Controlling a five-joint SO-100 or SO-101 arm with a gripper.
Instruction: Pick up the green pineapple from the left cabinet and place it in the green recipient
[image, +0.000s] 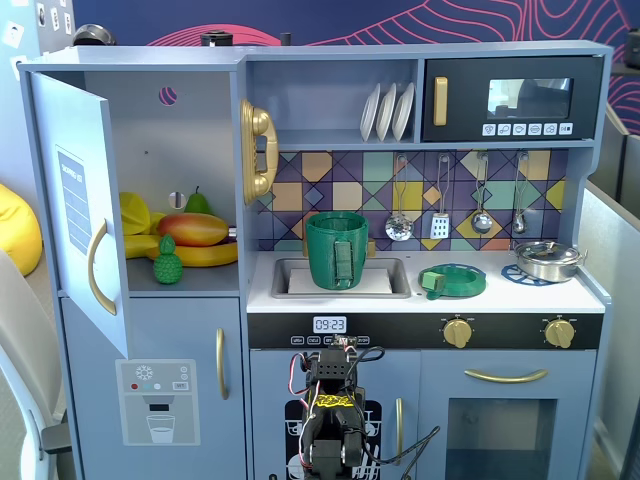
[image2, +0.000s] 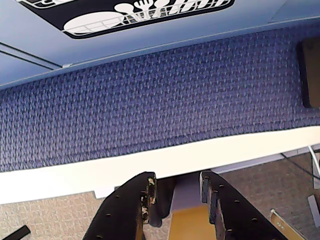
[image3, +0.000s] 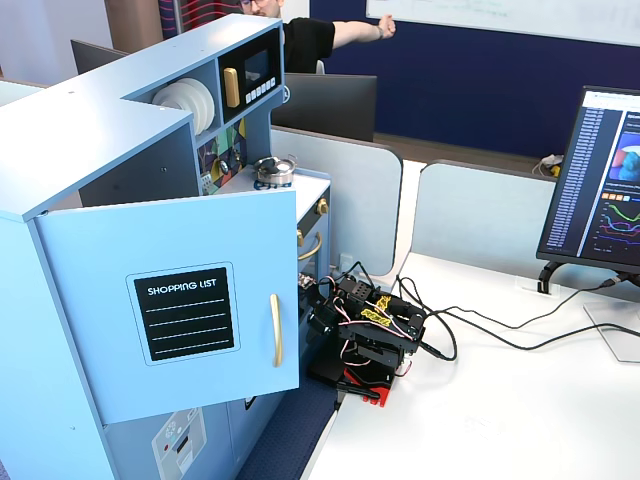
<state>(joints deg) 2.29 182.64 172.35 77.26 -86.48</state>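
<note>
The green pineapple (image: 167, 261) stood upright on the shelf of the left cabinet (image: 205, 120), whose door (image: 82, 205) hung open. It sat at about seven o'clock from the mango (image: 193, 229), just in front of the bananas (image: 200, 254), with a green pear (image: 198, 203) at the back and a purple dot (image: 167, 96) on the wall above. The green pot (image: 336, 249) stood empty in the sink (image: 390, 278), well apart from the fruit, at roughly three o'clock from the cabinet; a flat green dish (image: 452, 280) lay on the counter beyond it. The arm (image: 330, 420) was folded low before the kitchen's base. In the wrist view, the gripper (image2: 176, 185) was slightly parted and held nothing, pointed toward blue carpet (image2: 160, 105). Only the front fixed view showed the fruit; the side view showed the door's outer face with its shopping list (image3: 188, 312), the arm (image3: 372, 330) on the white table (image3: 500, 400) and a monitor (image3: 600, 180).
</note>
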